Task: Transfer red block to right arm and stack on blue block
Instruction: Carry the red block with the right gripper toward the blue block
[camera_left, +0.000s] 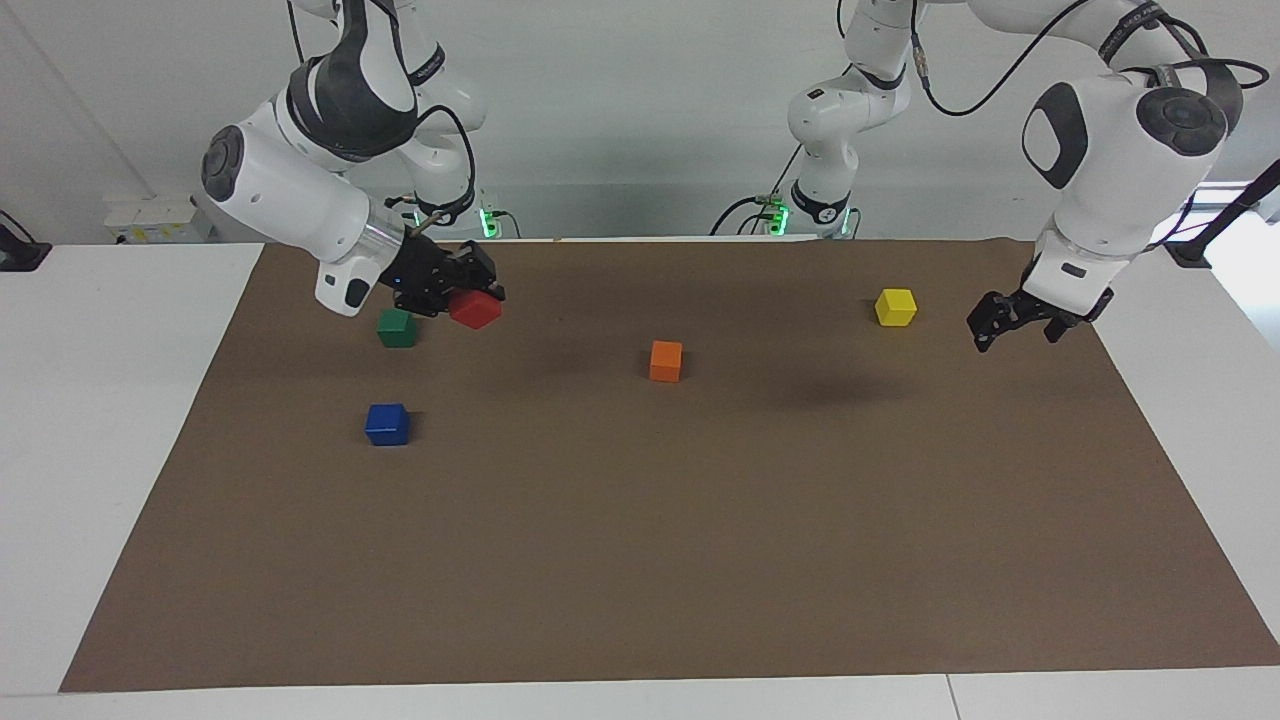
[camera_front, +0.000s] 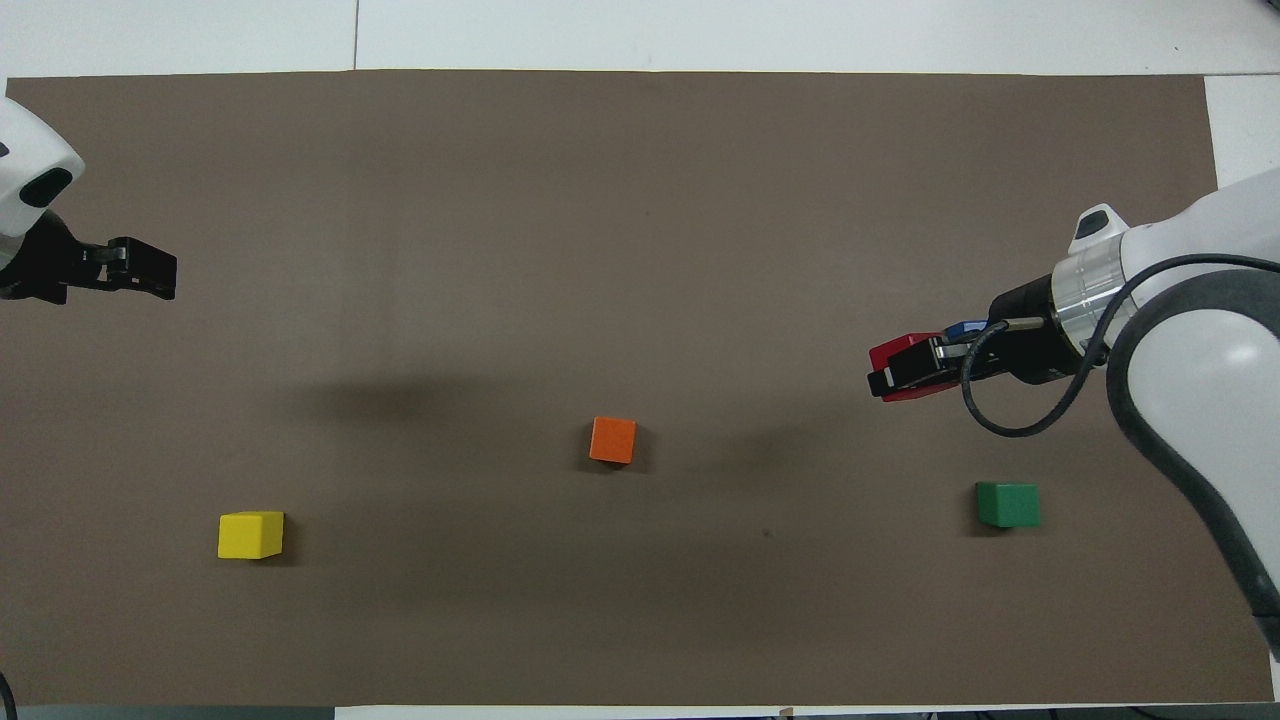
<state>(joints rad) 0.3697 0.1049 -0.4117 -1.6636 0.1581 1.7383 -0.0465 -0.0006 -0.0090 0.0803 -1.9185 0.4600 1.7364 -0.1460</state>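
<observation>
The red block (camera_left: 475, 309) is held in my right gripper (camera_left: 470, 298), which is shut on it and up in the air. In the overhead view the right gripper (camera_front: 897, 370) and the red block (camera_front: 915, 358) are over the mat at the right arm's end. The blue block (camera_left: 387, 424) sits on the mat, farther from the robots than the green block (camera_left: 397, 327). In the overhead view my right gripper and wrist hide most of the blue block. My left gripper (camera_left: 1012, 332) is open and empty, raised over the mat's edge at the left arm's end (camera_front: 150, 272).
An orange block (camera_left: 665, 360) sits mid-mat, also in the overhead view (camera_front: 612, 440). A yellow block (camera_left: 896, 307) (camera_front: 250, 535) lies toward the left arm's end. The green block (camera_front: 1008, 504) is nearer to the robots than the held red block's spot. The brown mat (camera_left: 640, 560) covers the table.
</observation>
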